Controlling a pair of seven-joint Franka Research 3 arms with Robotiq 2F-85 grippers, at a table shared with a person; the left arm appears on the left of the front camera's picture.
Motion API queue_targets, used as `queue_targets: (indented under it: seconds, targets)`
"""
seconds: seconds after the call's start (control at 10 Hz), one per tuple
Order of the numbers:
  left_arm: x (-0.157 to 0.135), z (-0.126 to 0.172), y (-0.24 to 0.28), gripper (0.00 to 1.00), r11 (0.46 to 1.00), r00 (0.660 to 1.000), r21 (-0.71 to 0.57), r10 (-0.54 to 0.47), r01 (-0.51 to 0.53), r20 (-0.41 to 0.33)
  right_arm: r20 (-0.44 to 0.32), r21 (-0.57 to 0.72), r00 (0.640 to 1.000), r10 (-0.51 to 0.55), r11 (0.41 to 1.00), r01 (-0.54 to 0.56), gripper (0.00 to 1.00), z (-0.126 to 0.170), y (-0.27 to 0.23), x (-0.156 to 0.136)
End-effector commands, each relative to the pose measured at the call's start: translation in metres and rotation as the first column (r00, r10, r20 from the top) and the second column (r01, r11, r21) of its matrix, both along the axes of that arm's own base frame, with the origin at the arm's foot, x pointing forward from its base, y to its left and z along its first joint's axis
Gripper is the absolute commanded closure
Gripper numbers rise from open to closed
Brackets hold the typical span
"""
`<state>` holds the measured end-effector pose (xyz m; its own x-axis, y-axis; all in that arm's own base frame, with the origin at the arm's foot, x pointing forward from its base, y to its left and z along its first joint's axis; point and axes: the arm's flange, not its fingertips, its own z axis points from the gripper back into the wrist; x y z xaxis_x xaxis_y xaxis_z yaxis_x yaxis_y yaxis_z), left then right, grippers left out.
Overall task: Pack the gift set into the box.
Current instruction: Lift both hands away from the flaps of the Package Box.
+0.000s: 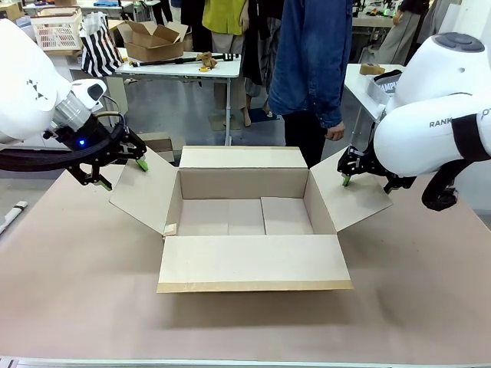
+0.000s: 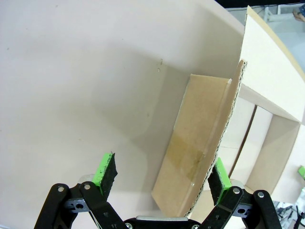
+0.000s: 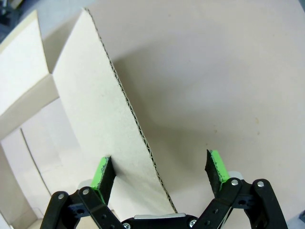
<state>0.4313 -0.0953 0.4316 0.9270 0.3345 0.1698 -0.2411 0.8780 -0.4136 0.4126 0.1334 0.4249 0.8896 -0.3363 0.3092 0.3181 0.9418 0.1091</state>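
Observation:
The box [image 1: 245, 184], a wide brown carton, stands open in the middle of the table with all four flaps spread outward and a bare cardboard floor inside. My left gripper [image 1: 123, 172] is open at the outer edge of the left flap [image 1: 142, 192]. In the left wrist view that flap [image 2: 200, 138] runs between the fingers of the left gripper [image 2: 162, 164], close to one green pad. My right gripper [image 1: 367, 181] is open at the right flap [image 1: 357, 199]. That flap's corrugated edge [image 3: 90, 105] passes between the right gripper's [image 3: 159, 160] fingers. The gift set is out of view.
A person in a blue denim shirt [image 1: 311, 61] stands just beyond the far edge of the table [image 1: 77, 291]. Farther back another table holds a smaller carton [image 1: 153, 42] and a striped bag [image 1: 100, 46]. Bare tabletop lies in front of the box.

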Motion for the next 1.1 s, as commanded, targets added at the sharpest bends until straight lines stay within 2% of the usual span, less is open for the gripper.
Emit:
queue_targets:
  seconds: [0.0, 1.0]
  targets:
    - [-0.0008, 0.0004, 0.0013, 0.0, 1.0, 1.0, 0.005, -0.001, 0.001, 0.003, 0.002, -0.013, 1.0, -0.025, 1.0, 0.025, 0.0, 0.0044, 0.0024, 0.002]
    - [-0.0008, 0.0004, 0.0013, 0.0, 1.0, 1.0, 0.005, -0.001, 0.001, 0.003, 0.002, -0.013, 1.0, -0.025, 1.0, 0.025, 0.0, 0.0044, 0.0024, 0.002]
